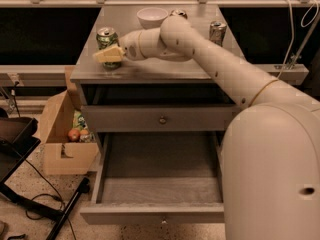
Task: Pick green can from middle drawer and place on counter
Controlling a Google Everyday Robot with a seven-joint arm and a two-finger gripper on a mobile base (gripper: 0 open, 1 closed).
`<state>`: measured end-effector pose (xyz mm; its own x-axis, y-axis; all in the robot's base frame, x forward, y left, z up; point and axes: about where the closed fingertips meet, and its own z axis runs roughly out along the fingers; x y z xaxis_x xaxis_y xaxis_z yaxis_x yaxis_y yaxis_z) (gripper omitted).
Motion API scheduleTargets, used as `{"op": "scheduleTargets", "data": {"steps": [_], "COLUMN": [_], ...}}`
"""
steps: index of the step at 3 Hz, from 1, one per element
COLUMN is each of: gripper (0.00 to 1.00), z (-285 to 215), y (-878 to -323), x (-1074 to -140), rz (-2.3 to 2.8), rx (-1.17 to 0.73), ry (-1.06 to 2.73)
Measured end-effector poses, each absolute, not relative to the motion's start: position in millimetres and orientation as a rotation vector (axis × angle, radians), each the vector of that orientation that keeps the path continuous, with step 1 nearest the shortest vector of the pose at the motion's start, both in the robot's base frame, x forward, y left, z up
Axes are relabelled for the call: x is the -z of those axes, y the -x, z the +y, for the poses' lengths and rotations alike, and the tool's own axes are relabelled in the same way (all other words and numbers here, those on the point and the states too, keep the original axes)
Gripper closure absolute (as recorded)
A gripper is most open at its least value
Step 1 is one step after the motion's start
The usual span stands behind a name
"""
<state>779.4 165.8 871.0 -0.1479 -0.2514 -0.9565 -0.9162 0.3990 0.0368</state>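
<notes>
The green can (107, 37) stands upright on the counter (150, 70), close to its near left corner, silver top up. The gripper (106, 55) sits right against the can's lower front, its pale yellow end pointing left across the label. Whether it is clamped on the can or merely lies round it, I cannot tell from here. The white arm (210, 59) reaches in from the right, over the counter, from the robot's bulky body (275, 174) at the near right.

Below, the middle drawer (150, 215) is pulled well out toward me, its grey floor showing. The upper drawer (160, 120) is closed.

Farther back on the counter a white bowl (152, 17) stands behind the arm. A silver can (217, 32) is upright at the far right, and another can top (178, 13) peeks out just right of the bowl.

On the floor to the left of the cabinet is an open cardboard box (57, 139) with a few small things inside.
</notes>
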Motion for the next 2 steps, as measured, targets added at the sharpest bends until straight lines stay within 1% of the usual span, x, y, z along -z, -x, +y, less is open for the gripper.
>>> {"op": "scheduleTargets", "data": {"steps": [1, 2], "gripper": [0.0, 0.0], "z": [154, 136], "y": [-779, -784], "x": [-892, -937], "rz": [1.609, 1.566], "rx": [-0.799, -0.742], "ry": [1.057, 1.123]}}
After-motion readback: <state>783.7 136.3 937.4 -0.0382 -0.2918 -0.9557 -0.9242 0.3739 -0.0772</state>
